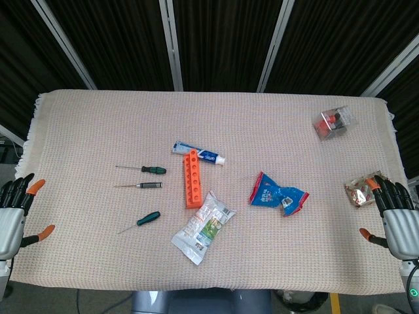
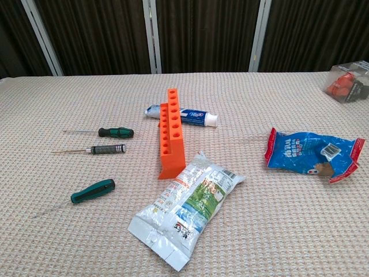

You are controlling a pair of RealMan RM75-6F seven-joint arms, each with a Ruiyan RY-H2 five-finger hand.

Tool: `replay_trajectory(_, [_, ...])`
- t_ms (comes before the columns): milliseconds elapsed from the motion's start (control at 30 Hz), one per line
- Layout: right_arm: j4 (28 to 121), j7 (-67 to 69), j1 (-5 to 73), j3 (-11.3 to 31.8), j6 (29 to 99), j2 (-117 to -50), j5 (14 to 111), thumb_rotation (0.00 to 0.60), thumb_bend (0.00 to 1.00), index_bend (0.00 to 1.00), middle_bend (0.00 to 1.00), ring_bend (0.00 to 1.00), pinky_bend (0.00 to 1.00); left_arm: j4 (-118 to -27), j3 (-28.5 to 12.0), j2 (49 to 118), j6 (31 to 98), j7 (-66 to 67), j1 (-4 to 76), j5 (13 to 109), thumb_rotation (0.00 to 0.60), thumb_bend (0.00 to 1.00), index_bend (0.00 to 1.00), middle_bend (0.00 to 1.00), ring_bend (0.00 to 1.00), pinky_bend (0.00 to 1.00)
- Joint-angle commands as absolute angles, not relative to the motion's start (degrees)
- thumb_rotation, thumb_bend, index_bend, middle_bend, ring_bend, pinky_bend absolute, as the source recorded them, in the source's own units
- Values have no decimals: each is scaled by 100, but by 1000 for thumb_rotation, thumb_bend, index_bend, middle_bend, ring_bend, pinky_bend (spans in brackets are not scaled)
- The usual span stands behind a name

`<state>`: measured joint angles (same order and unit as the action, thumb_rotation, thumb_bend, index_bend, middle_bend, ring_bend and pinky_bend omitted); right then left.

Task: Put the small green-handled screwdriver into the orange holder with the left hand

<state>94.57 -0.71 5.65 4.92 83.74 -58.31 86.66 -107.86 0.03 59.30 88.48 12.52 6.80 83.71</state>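
Three screwdrivers lie left of the orange holder (image 1: pixel 192 178) (image 2: pixel 172 138), a long block with a row of holes. The farthest is a slim one with a dark green handle (image 1: pixel 152 169) (image 2: pixel 115 132). A grey knurled one (image 1: pixel 149 185) (image 2: pixel 107 149) lies below it. Nearest is a thicker teal-green-handled one (image 1: pixel 148 218) (image 2: pixel 93 191). My left hand (image 1: pixel 14 212) hovers at the table's left edge, fingers spread, holding nothing, well left of the screwdrivers. My right hand (image 1: pixel 396 219) is at the right edge, also spread and empty. Neither hand shows in the chest view.
A toothpaste tube (image 1: pixel 200 153) (image 2: pixel 183 116) lies behind the holder. A white-green snack bag (image 1: pixel 203 227) (image 2: pixel 184 208) sits just in front of it. A blue bag (image 1: pixel 277 194) (image 2: pixel 311 154), a clear box (image 1: pixel 333 122) (image 2: pixel 347 82) and a foil packet (image 1: pixel 359 191) lie to the right.
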Motion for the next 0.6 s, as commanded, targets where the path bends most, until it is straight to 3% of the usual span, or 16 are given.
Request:
replay_trajectory(33, [9470,-103,580,487,8337,-5825,8648,600,0,8,0,0,0,-10793,-21,5932,8824,1302,692,8382,600,134,149,0,0,0])
replay_trajectory(600, [9567,-172,504,452,8499,-5807,8690,600,0,36,0,0,0,-10647,-140,5966,8727,1108,690,8493,600,137,301,25,0,0])
